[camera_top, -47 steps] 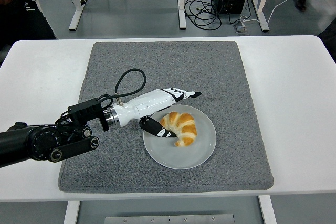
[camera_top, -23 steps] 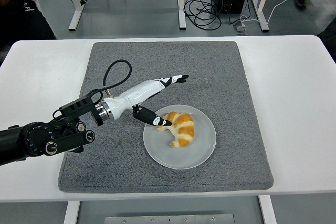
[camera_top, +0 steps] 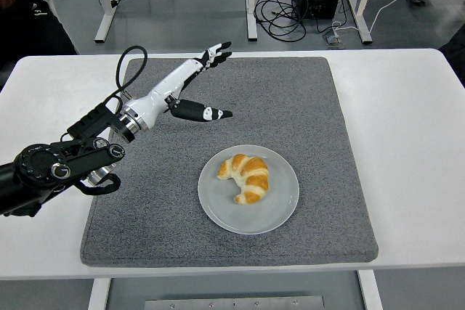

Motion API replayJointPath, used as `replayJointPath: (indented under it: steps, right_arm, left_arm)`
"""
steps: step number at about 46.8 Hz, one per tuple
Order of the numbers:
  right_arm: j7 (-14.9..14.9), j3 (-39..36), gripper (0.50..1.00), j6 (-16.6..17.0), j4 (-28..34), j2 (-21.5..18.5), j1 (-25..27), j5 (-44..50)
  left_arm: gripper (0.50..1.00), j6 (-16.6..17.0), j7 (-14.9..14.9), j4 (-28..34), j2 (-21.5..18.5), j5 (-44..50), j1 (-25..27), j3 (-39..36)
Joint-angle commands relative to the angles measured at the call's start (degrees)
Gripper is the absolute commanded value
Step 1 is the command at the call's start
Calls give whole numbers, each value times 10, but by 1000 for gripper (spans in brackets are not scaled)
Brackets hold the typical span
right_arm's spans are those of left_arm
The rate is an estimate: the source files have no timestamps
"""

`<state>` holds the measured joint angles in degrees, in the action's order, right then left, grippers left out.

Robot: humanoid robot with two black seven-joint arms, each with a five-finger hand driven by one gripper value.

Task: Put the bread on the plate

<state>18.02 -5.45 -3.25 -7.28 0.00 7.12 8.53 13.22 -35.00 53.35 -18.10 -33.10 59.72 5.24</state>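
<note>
A golden croissant [camera_top: 246,176] lies on the pale grey round plate [camera_top: 280,208], which sits on the grey mat in front of centre. My left hand [camera_top: 216,83] hovers over the mat's far left part, up and to the left of the plate, well apart from the bread. Its fingers [camera_top: 216,51] are spread and the thumb [camera_top: 211,114] sticks out toward the right; it holds nothing. The right arm does not show.
The grey mat [camera_top: 305,99] covers most of the white table [camera_top: 407,107]. A cable loop [camera_top: 127,59] arcs up from my left forearm. Beyond the table are desk legs and floor cables [camera_top: 290,16]. A person's dark clothing shows at the top left corner.
My left hand has drawn back up and to the left, away from the plate. The croissant stays on the plate.
</note>
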Motion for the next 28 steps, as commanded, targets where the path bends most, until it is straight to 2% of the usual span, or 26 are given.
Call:
replayJointPath:
  steps: [1,10,14,28]
  right_arm:
    - [0,0,1000,0,0,0,0,0]
    - [0,0,1000,0,1,0,0,0]
    - [0,0,1000,0,0,0,0,0]
    - [0,0,1000,0,0,0,1,0]
  left_arm:
    - [971,-35,0,-16,-6,27,-1,23]
    - [971,-157,0,-60,-26,88,-8,80]
    - [971,-200,3,-73,-34,108,-10,91]
    - [971,-289,4,-93,-48,168,-25,94]
